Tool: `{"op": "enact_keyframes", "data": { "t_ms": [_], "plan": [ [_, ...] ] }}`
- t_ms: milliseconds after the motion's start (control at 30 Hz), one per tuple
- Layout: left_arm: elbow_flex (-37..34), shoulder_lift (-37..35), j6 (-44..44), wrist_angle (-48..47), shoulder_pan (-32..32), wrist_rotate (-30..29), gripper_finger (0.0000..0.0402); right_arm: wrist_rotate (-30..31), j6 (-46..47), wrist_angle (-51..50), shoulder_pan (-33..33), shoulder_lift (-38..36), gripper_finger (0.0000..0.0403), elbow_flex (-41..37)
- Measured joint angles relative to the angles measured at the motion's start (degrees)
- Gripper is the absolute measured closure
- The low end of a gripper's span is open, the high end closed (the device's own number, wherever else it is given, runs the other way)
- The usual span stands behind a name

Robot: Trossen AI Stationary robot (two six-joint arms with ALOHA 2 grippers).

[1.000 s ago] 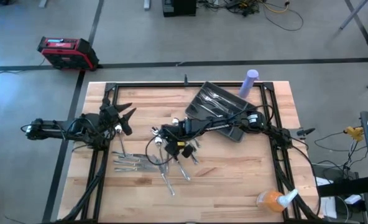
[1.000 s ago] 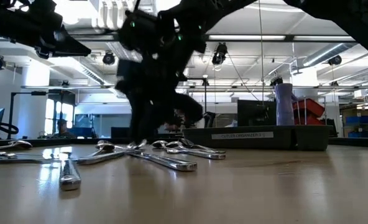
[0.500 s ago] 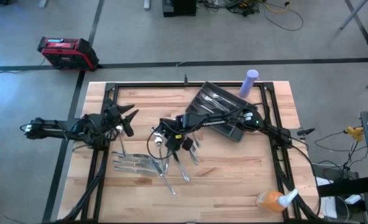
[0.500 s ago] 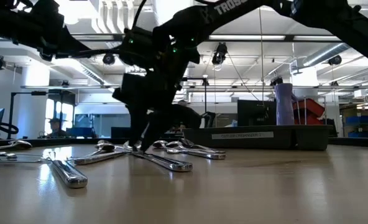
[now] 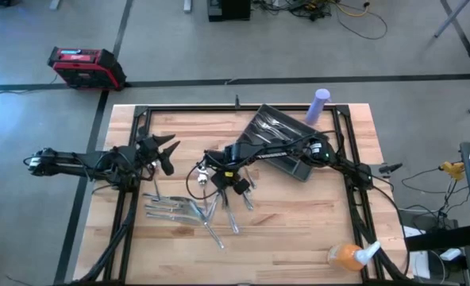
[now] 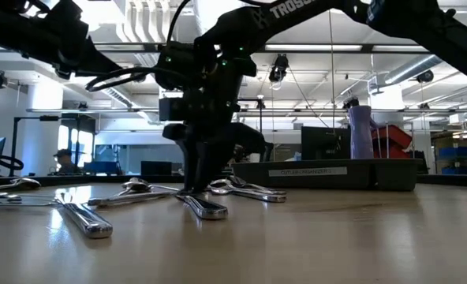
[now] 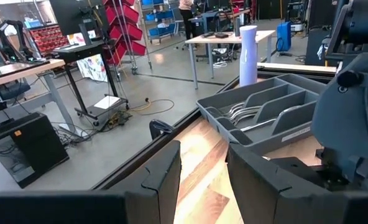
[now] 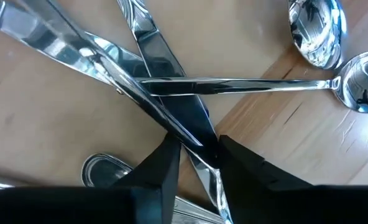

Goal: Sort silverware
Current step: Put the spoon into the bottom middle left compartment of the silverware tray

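Silverware [image 5: 189,210]: loose pile mid-table, more in grey tray [image 5: 297,167] beyond. Purple bottle [image 5: 318,106] far edge. Right gripper [image 5: 217,183] slightly parted astride crossed pieces, now shifted right. Left gripper [image 5: 165,151] open, empty.

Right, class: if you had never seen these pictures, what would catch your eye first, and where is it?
First, the right pincer pressed down at mid-table into a crisscross heap of shiny silverware, its fingers astride a crossed handle. Behind it, at the table's far edge, sits the dark grey tray already holding cutlery. The left pincer hovers open at the left.
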Motion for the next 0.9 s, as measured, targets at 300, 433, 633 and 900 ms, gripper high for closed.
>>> {"op": "enact_keyframes", "data": {
  "t_ms": [300, 433, 633, 900],
  "plan": [
    [-0.02, 0.4, 0.04, -0.02, 0.01, 0.0, 0.0283, 0.75, 6.3, 0.72, -0.82, 0.13, 0.0394, 0.08],
    [-0.02, -0.21, 0.59, 0.27, 0.0, -0.02, 0.0283, 0.95, 10.82, -0.57, -0.86, 0.1, 0.0401, 2.37],
    [-0.02, -1.95, 1.68, 0.49, 0.0, -0.11, 0.0283, 0.77, 15.46, -2.45, -0.89, -4.0, 0.0403, 5.33],
    [-0.03, -3.49, 1.78, -0.96, 0.0, -0.55, 0.0283, 4.2, 29.9, -10.53, -6.26, -10.14, 0.0403, 2.6]
  ]
}}
